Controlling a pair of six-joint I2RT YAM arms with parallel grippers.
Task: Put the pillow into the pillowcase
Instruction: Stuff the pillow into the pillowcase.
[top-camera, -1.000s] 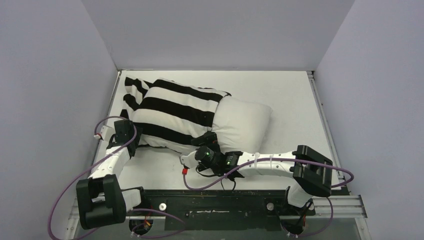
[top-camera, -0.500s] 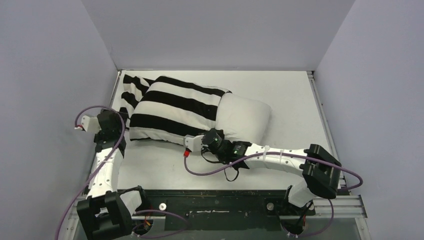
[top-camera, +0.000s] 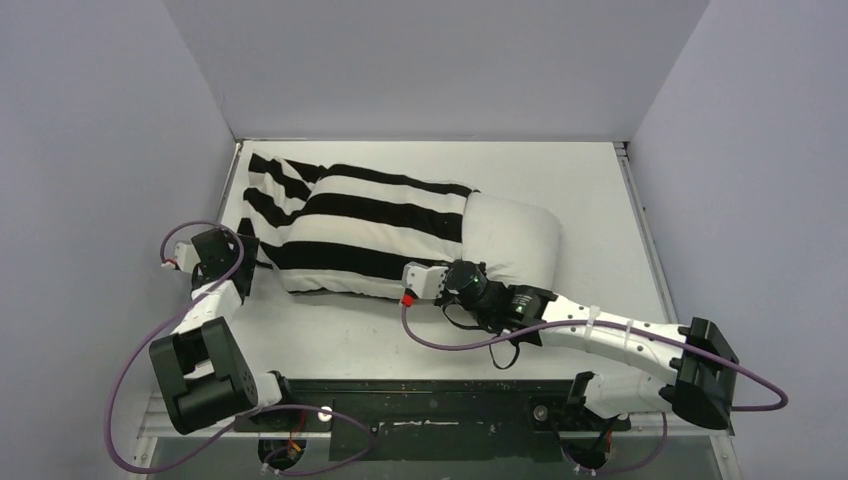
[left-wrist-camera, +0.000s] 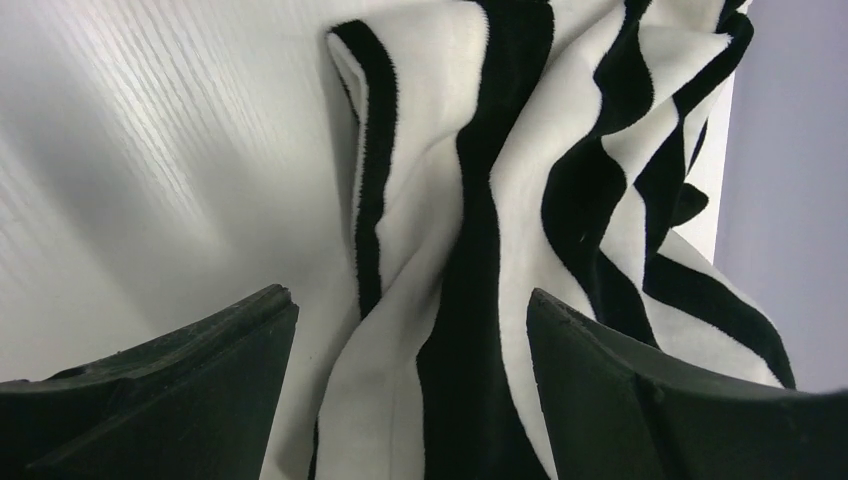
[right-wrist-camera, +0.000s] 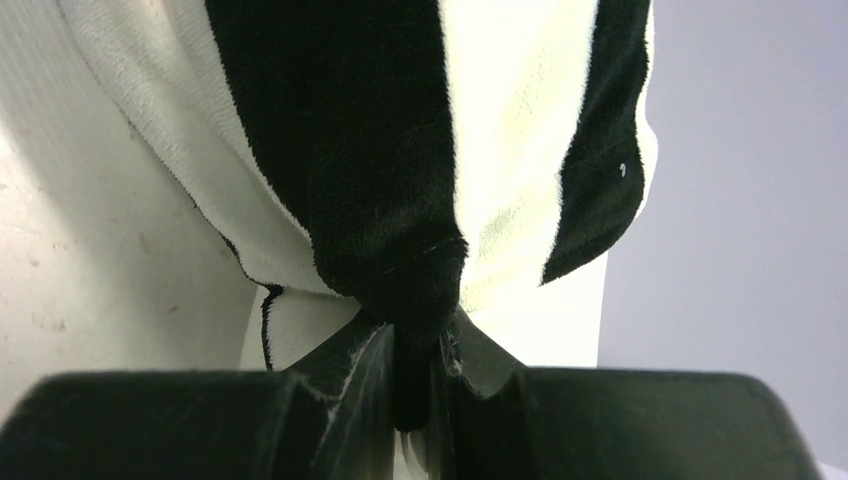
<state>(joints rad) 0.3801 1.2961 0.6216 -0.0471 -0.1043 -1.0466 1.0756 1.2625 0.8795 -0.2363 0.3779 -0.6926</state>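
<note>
1. Where its two dark fingers press together, the right gripper pinches a fold of the pillowcase, with a black stripe bunched between the pads.
2. Seen from the top camera, this grip sits at the near edge of the pillowcase's open mouth, right against the pillow.
3. The pillow's plain off-white end sticks out of the mouth to the right, and the rest of it fills the striped sleeve.
4. The sleeve lies across the white table, its loose, rumpled closed end reaching toward the far left corner.
5. The left gripper sits at the near left end of the pillowcase with its fingers spread wide; crumpled striped cloth lies between and beyond them. Whether they touch it cannot be told.
</note>
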